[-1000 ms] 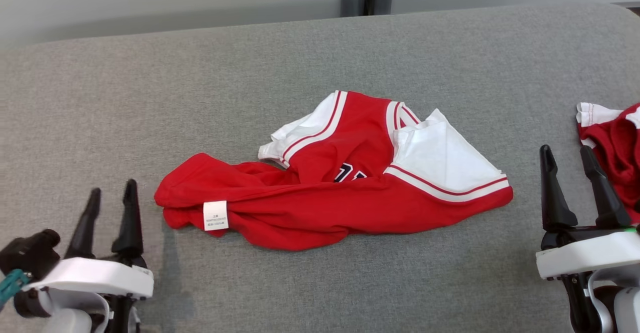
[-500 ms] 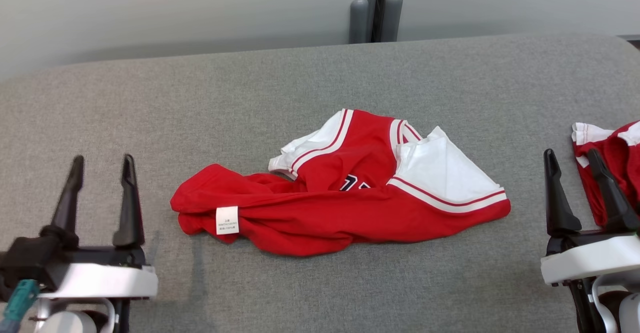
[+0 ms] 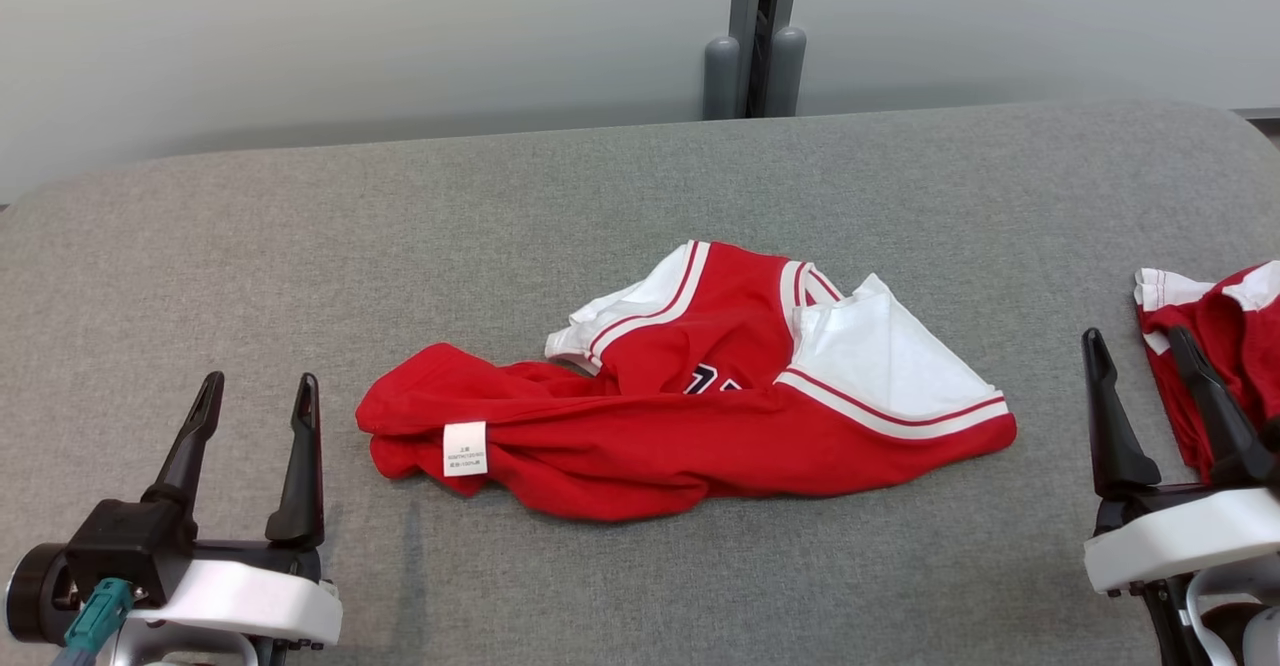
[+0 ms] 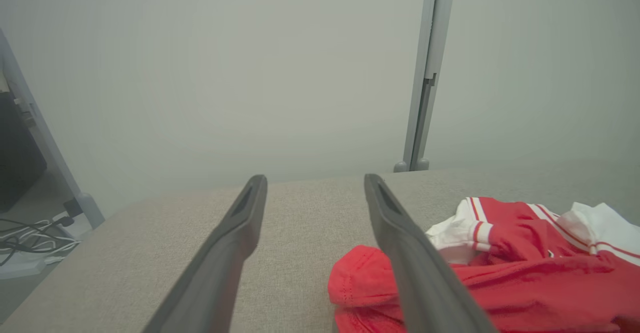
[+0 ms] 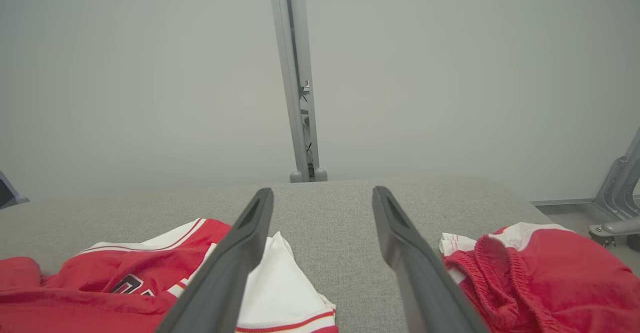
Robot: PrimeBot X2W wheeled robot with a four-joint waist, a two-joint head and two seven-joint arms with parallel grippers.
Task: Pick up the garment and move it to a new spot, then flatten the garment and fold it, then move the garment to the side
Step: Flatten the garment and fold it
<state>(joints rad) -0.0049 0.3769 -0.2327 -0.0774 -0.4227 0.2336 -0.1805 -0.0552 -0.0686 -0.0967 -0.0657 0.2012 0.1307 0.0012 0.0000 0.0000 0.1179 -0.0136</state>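
A crumpled red garment (image 3: 690, 416) with white panels, red-striped trim and a small white label lies mid-table on the grey surface (image 3: 600, 196). My left gripper (image 3: 258, 394) stands open at the lower left, its fingers apart, a short way left of the garment's red end. Open too, my right gripper (image 3: 1140, 346) hangs at the lower right, just right of the garment's white hem. In the left wrist view the garment (image 4: 500, 268) sits right of the open left gripper (image 4: 315, 183). Through the right wrist view the garment (image 5: 125, 283) lies left of the open right gripper (image 5: 322, 195).
A second red and white garment (image 3: 1220, 346) is bunched at the table's right edge, partly behind my right fingers; the right wrist view has this other garment (image 5: 540, 278) at lower right. A grey post (image 3: 752, 36) rises behind the table's far edge against a pale wall.
The head camera tilted up, so the whole scene slid down the picture. The left gripper turned level, its fingers standing straighter. The garment has not moved on the table.
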